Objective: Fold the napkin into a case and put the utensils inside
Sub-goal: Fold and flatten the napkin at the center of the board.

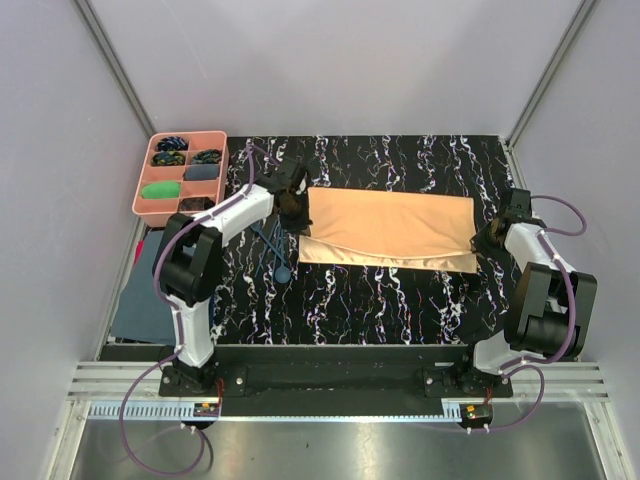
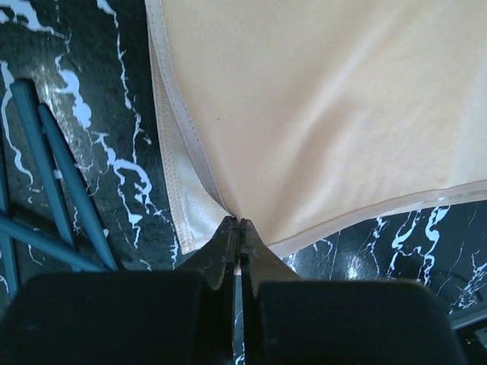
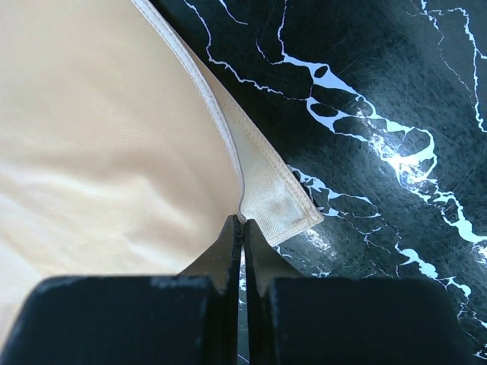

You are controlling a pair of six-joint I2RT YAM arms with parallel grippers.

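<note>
The peach-orange napkin (image 1: 390, 228) lies on the black marbled table as a wide folded band, two layers showing at its ends. My left gripper (image 1: 296, 212) is at its left end. In the left wrist view this gripper (image 2: 239, 222) is shut on the napkin (image 2: 319, 114), pinching the fabric where the layers meet near a corner. My right gripper (image 1: 487, 238) is at the right end. In the right wrist view it (image 3: 242, 220) is shut on the napkin (image 3: 99, 137) beside a hemmed corner. The dark blue utensils (image 1: 272, 245) lie left of the napkin; their handles (image 2: 53, 182) cross.
A pink compartment tray (image 1: 138, 195) with small coloured bundles stands at the back left. A dark blue-grey cloth (image 1: 140, 290) lies along the table's left edge. Grey walls enclose the table on three sides.
</note>
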